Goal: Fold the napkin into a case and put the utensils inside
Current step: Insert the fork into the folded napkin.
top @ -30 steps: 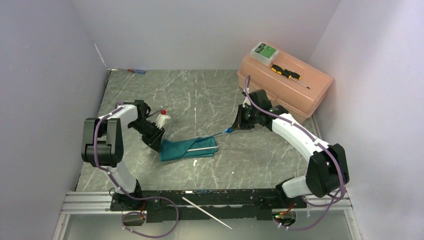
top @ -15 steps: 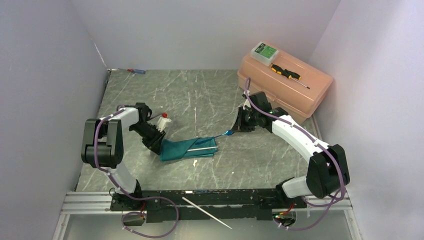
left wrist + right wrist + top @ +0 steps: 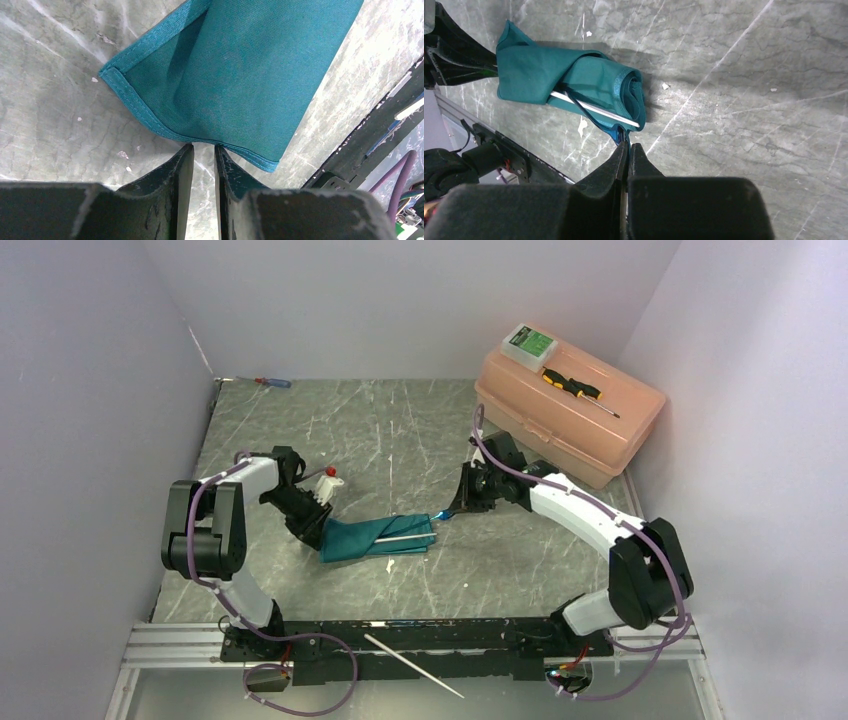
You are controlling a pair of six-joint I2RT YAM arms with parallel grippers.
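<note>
We're mid-insert: right claw (image 3: 628, 146) clamped on blue utensil (image 3: 620, 136) at the case (image 3: 539, 82) mouth; left claw (image 3: 200, 148) at far hem, can't tell if gripping. Nxt: push straight in.

Your left arm (image 3: 245, 472) is folded tight at the elbow, the forearm running inward and the wrist tipped down. Your left gripper (image 3: 201, 150) sits low, fingers drawn close with only a slim gap between them; whether they pinch anything can't be told. Your right arm (image 3: 580, 512) stretches long across from its raised elbow, wrist pitched down and to the left. Your right gripper (image 3: 628, 147) is clamped tight on the blue utensil (image 3: 620, 134).
</note>
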